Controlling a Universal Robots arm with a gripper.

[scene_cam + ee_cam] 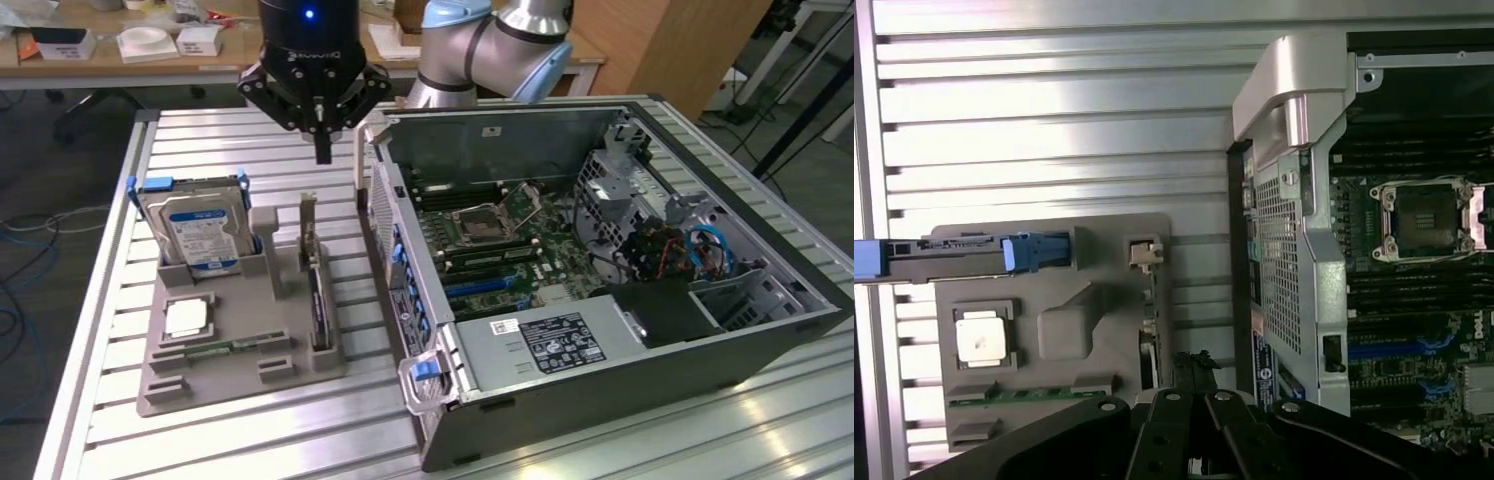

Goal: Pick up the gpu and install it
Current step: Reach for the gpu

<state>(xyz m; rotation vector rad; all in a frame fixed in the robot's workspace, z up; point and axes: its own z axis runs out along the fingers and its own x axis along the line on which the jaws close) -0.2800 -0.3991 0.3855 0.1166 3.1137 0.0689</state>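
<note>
The gpu (316,295) is a thin dark card standing on edge in a slot along the grey holder (240,385), on the side toward the computer case. Its silver bracket (308,215) sticks up at the far end. My gripper (322,150) hangs shut and empty above the table, higher than the card and apart from it. In the wrist view the gpu (1146,335) shows edge-on in the holder (1054,330), with the gripper (1194,385) close beside its end.
An open computer case (441,390) lies at the exterior view's right, its motherboard (521,240) exposed. In the holder, a silver hard drive (200,235) stands upright, with a processor chip (187,318) lying flat and a green memory stick (220,348) standing on edge.
</note>
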